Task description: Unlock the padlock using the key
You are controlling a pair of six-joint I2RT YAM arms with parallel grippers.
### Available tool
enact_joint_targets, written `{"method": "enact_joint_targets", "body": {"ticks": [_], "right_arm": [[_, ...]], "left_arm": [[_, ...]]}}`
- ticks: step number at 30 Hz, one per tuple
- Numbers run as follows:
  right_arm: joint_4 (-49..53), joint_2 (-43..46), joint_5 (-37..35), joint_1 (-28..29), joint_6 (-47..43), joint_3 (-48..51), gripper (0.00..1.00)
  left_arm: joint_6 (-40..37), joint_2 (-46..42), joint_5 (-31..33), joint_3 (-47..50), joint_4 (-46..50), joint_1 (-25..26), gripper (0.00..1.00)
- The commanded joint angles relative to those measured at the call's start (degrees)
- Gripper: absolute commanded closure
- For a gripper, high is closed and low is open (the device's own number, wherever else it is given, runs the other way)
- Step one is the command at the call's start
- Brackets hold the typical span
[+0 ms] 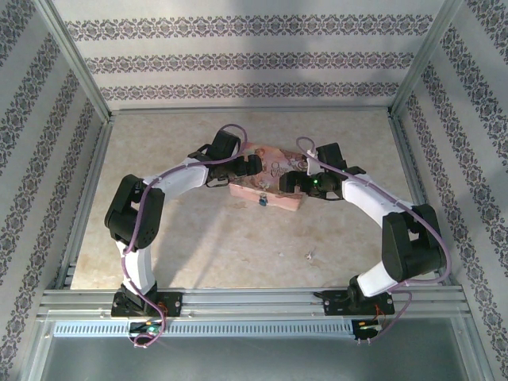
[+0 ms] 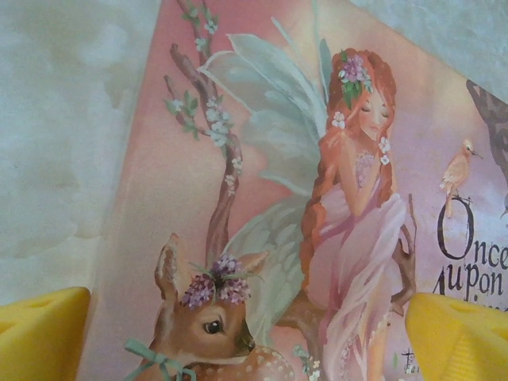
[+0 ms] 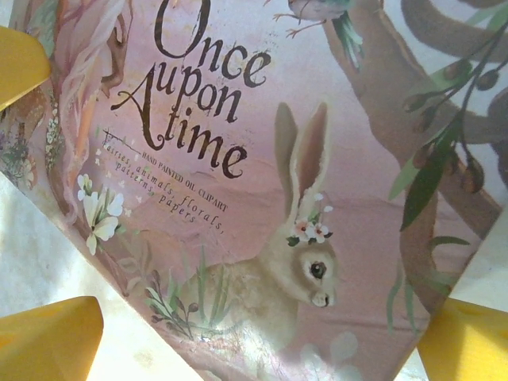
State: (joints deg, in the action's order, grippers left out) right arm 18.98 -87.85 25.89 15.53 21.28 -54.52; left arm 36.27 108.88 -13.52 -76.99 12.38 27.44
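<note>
Though key (image 1: 309, 255) tiny, long axis slants roughly left-right; padlock (image 1: 260, 203) touching box (image 1: 279, 198).

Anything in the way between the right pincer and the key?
Nothing visible does. The key lies on bare table, nearer the arm bases than the pink box. The open right pincer hovers over that box.
</note>
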Motion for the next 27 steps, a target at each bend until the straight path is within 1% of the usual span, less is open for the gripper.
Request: {"method": "enact_joint_targets", "body": {"ticks": [1, 5, 9, 11, 17, 20, 22, 27], "right_arm": [[-2.65, 1.43, 0.86, 2.14, 0.81, 1.04, 0.02], [-1.85, 3.46, -3.23, 1.7, 0.37, 1.57, 0.01], [0.91, 7.67, -7.88, 0.57, -0.87, 2.23, 0.02], [3.93, 9.96, -10.41, -0.11, -1.29, 1.93, 0.02], [12.95, 19.1, -13.81, -1.86, -2.72, 2.51, 0.02], [19.52, 22.99, -15.44, -1.99, -1.2, 2.29, 0.02], [23.77, 25.11, -15.87, -1.9, 0.44, 2.32, 0.05], [30.92, 29.28, -15.35, -0.58, 4.84, 4.07, 0.17]], "left_arm": [[0.82, -2.14, -6.17, 0.08, -3.57, 0.61, 0.01], [0.82, -2.85, -6.34, 0.56, -3.24, -0.42, 0.01], [0.77, -5.81, -5.17, 2.28, -2.57, -1.89, 0.01], [0.36, -8.41, -4.5, 3.49, -2.13, -2.64, 0.01], [-3.05, -18.0, -0.94, 7.76, 1.31, -4.41, 0.01], [-4.04, -23.34, 0.15, 11.31, 1.32, -4.41, 0.01], [-4.03, -27.17, 0.55, 15.02, -0.12, -4.41, 0.01], [-2.47, -36.06, 3.21, 24.61, -3.61, -4.41, 0.01]]}}
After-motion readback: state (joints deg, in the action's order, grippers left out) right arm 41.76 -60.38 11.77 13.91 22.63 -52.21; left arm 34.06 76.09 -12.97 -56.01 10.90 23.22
